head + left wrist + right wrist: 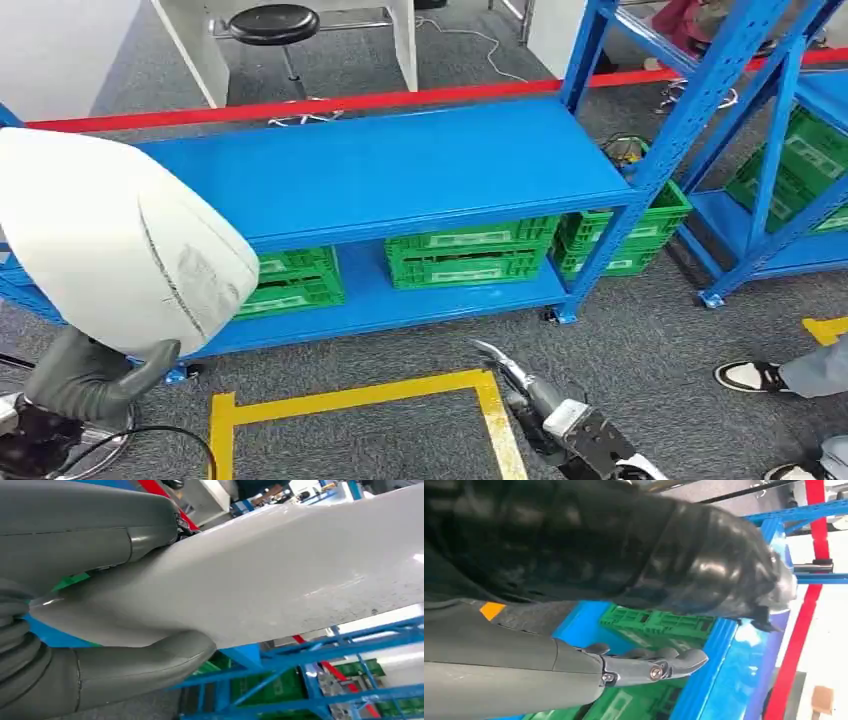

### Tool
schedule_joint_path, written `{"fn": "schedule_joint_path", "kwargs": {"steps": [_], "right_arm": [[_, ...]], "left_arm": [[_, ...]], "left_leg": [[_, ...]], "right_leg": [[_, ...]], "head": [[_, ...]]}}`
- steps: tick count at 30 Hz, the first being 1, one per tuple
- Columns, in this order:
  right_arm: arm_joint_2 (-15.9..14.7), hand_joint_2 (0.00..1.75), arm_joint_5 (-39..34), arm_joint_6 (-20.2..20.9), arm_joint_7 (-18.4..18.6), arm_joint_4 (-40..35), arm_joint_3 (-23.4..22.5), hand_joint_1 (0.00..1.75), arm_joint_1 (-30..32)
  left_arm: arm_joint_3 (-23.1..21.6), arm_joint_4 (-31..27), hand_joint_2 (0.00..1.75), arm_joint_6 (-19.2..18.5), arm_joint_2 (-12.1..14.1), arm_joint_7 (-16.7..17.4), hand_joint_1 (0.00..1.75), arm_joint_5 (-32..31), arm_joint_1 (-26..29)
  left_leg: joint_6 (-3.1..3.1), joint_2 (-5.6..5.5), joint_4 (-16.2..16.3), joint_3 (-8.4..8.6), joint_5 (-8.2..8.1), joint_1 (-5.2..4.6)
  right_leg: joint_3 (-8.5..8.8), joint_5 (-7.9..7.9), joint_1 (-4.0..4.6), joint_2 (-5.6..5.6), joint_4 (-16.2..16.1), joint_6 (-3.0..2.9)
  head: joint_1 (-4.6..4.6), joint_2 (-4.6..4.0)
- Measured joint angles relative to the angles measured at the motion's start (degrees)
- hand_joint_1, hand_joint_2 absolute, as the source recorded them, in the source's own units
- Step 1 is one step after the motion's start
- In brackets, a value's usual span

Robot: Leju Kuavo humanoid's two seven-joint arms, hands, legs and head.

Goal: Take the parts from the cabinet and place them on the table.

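A large white curved shell part [110, 235] fills the left side of the head view, held up in front of the blue cabinet [400, 170]. My left hand [88, 378] grips its lower edge from below. Close up, the grey thumb and fingers of the left hand [60, 540] wrap both sides of the white part [280, 575]. My right hand [530, 395] hangs low at the bottom centre over the carpet, fingers extended and holding nothing. The right hand [574, 670] looks empty at the wrist too, with green crates [654, 622] beyond it.
Green crates [470, 252] sit on the cabinet's lower shelf. A second blue rack [780, 150] stands at right. Yellow floor tape [360, 395] marks a square in front of me. A person's shoes [745, 376] are at the right edge. A black stool [273, 24] stands behind.
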Motion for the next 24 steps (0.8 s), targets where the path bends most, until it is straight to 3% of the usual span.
{"fn": "schedule_joint_path", "kwargs": {"steps": [1,3,4,5,6,7,9,10,11,14,15,16,18,19,20,21,22,24], "right_arm": [[0.0,0.0,0.0,0.04,0.18,0.0,-0.07,0.0,0.01],[0.0,0.0,-0.02,0.07,0.17,0.0,-0.11,0.0,-0.06],[0.0,0.0,-0.04,0.09,0.17,0.0,-0.11,0.0,-0.05],[0.0,0.0,-0.04,0.13,0.2,0.02,-0.11,0.0,-0.02],[0.0,0.0,-0.04,0.13,0.22,0.02,-0.11,0.0,0.02],[0.0,0.0,-0.04,0.13,0.22,0.02,-0.09,0.0,0.01],[0.0,0.0,-0.04,0.13,0.22,0.02,-0.09,0.0,-0.01],[0.0,0.0,-0.04,0.13,0.22,0.02,-0.11,0.0,0.02],[0.0,0.0,-0.05,0.13,0.22,0.0,-0.09,0.0,-0.1],[0.0,0.0,-0.09,0.13,0.2,0.0,-0.09,0.0,-0.08],[0.0,0.0,-0.11,0.13,0.22,0.02,-0.11,0.0,-0.06],[0.0,0.0,-0.15,0.13,0.22,0.02,-0.22,0.0,-0.02],[0.0,0.0,-0.22,0.13,0.24,0.02,-0.22,0.0,-0.03],[0.0,0.0,-0.24,0.18,0.22,0.02,-0.17,0.0,-0.01],[0.0,0.0,-0.28,0.22,0.22,0.02,-0.24,0.0,0.07],[0.0,0.0,-0.33,0.24,0.2,0.04,-0.26,0.0,0.14],[0.0,0.0,-0.31,0.35,0.06,0.04,-0.26,0.0,0.13],[0.0,0.0,0.52,0.39,-0.65,0.04,-0.26,0.0,0.12]], "left_arm": [[0.0,0.0,1.75,0.0,0.09,0.0,1.75,0.0,0.08],[0.02,0.0,1.75,0.04,0.15,0.02,1.75,0.0,0.1],[0.0,0.0,1.75,0.04,0.15,0.02,1.75,-0.02,0.14],[0.0,0.0,1.75,0.04,0.15,0.04,1.75,0.0,0.17],[0.0,0.0,1.75,0.04,0.15,0.04,1.75,0.0,0.2],[0.0,0.0,1.75,0.04,0.15,0.06,1.75,0.0,0.2],[0.02,-0.02,1.75,0.04,0.15,0.05,1.75,-0.02,0.18],[0.02,-0.02,1.75,0.04,0.15,0.04,1.75,-0.02,0.12],[0.04,-0.13,1.75,0.04,0.15,0.04,1.75,-0.02,0.2],[0.04,-0.15,1.75,0.13,0.17,0.04,1.75,-0.09,0.2],[0.04,-0.15,1.75,0.28,0.17,-0.02,1.75,-0.41,0.25],[0.04,-0.17,1.75,0.39,0.17,-0.04,1.75,-0.68,0.21],[0.0,-0.17,1.75,0.52,0.13,-0.13,1.75,-1.09,0.26],[-0.07,-0.17,1.75,0.55,0.11,-0.15,1.75,-1.27,0.26],[-0.13,-0.17,1.75,0.57,0.09,-0.15,1.75,-1.33,0.29],[-0.15,-0.17,1.75,0.61,0.07,-0.15,1.75,-1.4,0.34],[-0.17,-0.17,1.75,0.61,0.07,-0.15,1.75,-1.4,0.35],[-0.17,-0.17,1.75,0.61,0.07,-0.2,1.75,-1.38,0.35]], "left_leg": [[-0.45,-0.31,1.74,-0.62,-3.47,0.0],[-1.11,-0.36,9.65,-2.09,-10.39,0.38],[-1.36,-0.36,14.31,-2.65,-12.69,0.5],[-1.48,-0.36,17.02,-2.55,-13.02,0.62],[-1.56,-0.36,17.16,-1.66,-11.86,0.75],[-1.6,-0.36,15.19,0.28,-9.86,0.88],[-1.48,-0.5,6.21,6.66,-6.57,0.98],[-1.35,-0.93,0.83,9.83,-7.87,0.97],[-0.91,-1.22,-2.12,11.47,-8.54,0.64],[-0.2,-1.16,-2.58,10.68,-8.54,0.32],[0.75,-0.93,-2.93,10.45,-7.93,0.84],[1.25,-0.71,-2.89,10.15,-7.62,0.72],[2.0,-0.57,-2.69,9.26,-6.96,0.49],[2.15,-0.5,-2.56,8.74,-6.65,0.32],[2.24,-0.46,-2.38,8.21,-6.38,0.15],[2.22,-0.44,-2.18,7.71,-6.14,-0.02],[2.21,-0.43,-1.95,7.28,-5.94,-0.16],[2.14,-0.42,-1.47,6.75,-5.79,-0.34]], "right_leg": [[-0.31,0.77,0.02,0.04,0.03,-0.72],[-1.92,2.25,0.04,0.03,0.19,-0.98],[-2.97,2.94,0.07,0.03,0.38,-1.01],[-4.03,3.52,0.06,0.03,0.59,-0.97],[-5.09,4.12,0.06,0.04,0.79,-0.9],[-6.16,4.71,0.04,0.07,0.93,-0.78],[-7.54,5.66,-0.06,0.22,1.28,-0.28],[-8.04,6.06,-0.01,0.27,1.34,0.17],[-8.31,6.59,0.12,0.23,1.45,0.58],[-8.94,7.98,-0.07,0.29,0.9,1.76],[-9.52,7.45,-0.12,0.28,1.18,2.05],[-10.32,5.49,-0.12,0.29,2.52,2.2],[-13.21,-0.4,-0.09,0.32,11.02,2.38],[-14.82,-2.39,-0.1,0.31,15.68,2.47],[-15.74,-3.18,-0.09,0.31,18.92,2.47],[-15.34,-2.58,-0.07,0.31,19.45,2.36],[-13.22,-1.01,0.02,0.3,17.08,2.1],[-6.31,2.37,0.36,0.29,6.83,1.3]], "head": [[-0.31,0.0],[-0.59,0.0],[-0.66,0.0],[-0.77,0.0],[-0.77,0.0],[-0.77,0.0],[-0.79,0.0],[-0.79,0.0],[-0.63,0.0],[-0.79,0.0],[-0.57,0.0],[-0.59,0.0],[-0.31,0.0],[-0.35,0.0],[-0.31,0.0],[-0.35,0.0],[-0.33,0.0],[-0.31,0.0]]}}
